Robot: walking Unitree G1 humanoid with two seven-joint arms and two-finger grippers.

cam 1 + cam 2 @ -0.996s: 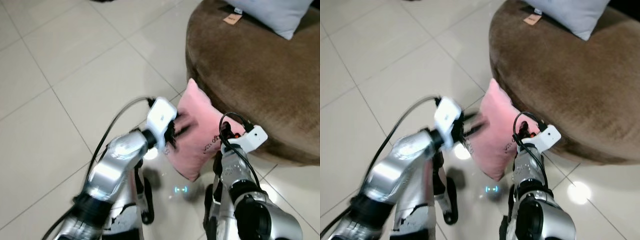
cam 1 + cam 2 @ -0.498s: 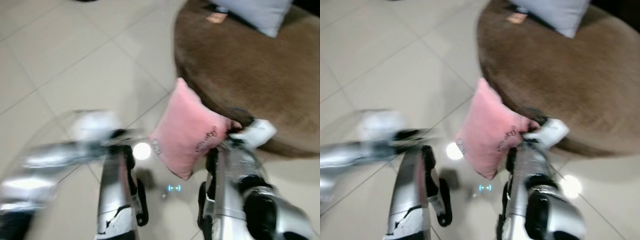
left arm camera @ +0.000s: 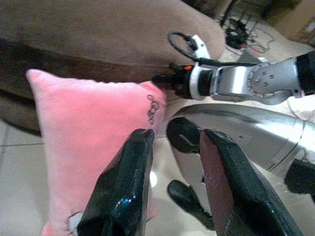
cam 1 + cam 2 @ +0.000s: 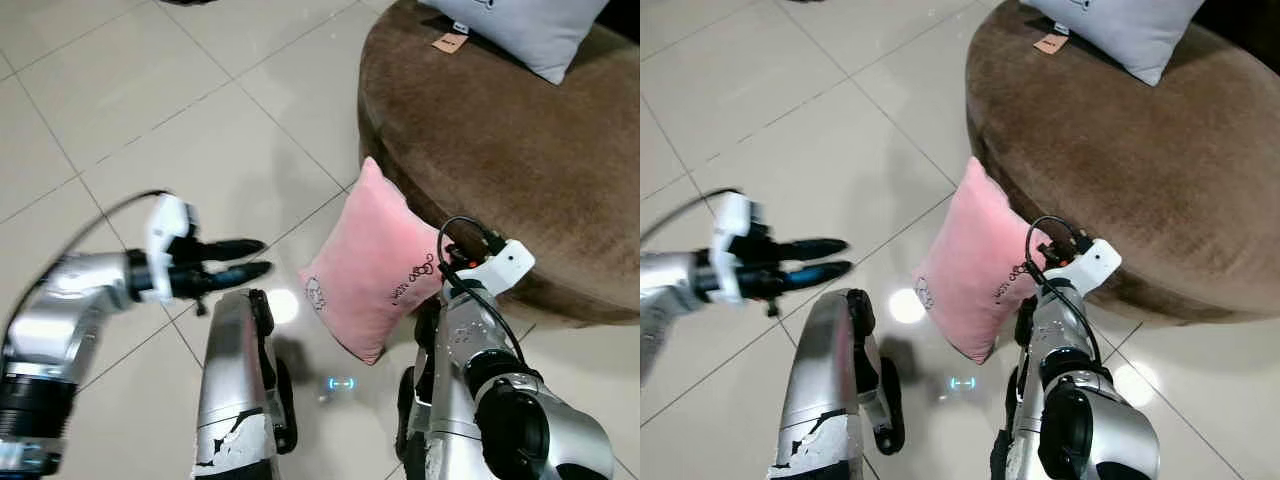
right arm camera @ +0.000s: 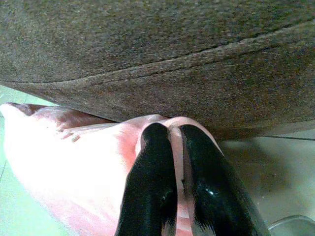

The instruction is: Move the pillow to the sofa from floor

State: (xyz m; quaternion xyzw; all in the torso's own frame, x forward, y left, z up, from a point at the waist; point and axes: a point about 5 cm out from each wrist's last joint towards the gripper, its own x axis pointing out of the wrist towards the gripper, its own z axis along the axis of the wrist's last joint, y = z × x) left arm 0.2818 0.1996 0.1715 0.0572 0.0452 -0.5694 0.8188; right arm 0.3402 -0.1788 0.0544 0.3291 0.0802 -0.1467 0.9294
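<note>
A pink pillow (image 4: 377,263) hangs tilted beside the round brown sofa (image 4: 500,150), its lower corner just above the tiled floor. My right gripper (image 5: 172,142) is shut on the pillow's right corner, with the fabric pinched between the two black fingers (image 5: 153,177). The right wrist (image 4: 490,275) sits against the sofa's side. My left gripper (image 4: 250,258) is open and holds nothing; it hovers to the left of the pillow, apart from it. In the left wrist view the pillow (image 3: 83,137) lies beyond the spread fingers (image 3: 123,182).
A grey-white cushion (image 4: 530,30) lies on the sofa's far side, with a small tag (image 4: 450,42) next to it. My own legs (image 4: 240,390) stand below the pillow. Pale tiled floor (image 4: 150,110) stretches to the left.
My left gripper has let go of the pillow and swung away to the left. The right gripper still holds the pillow's corner beside the sofa.
</note>
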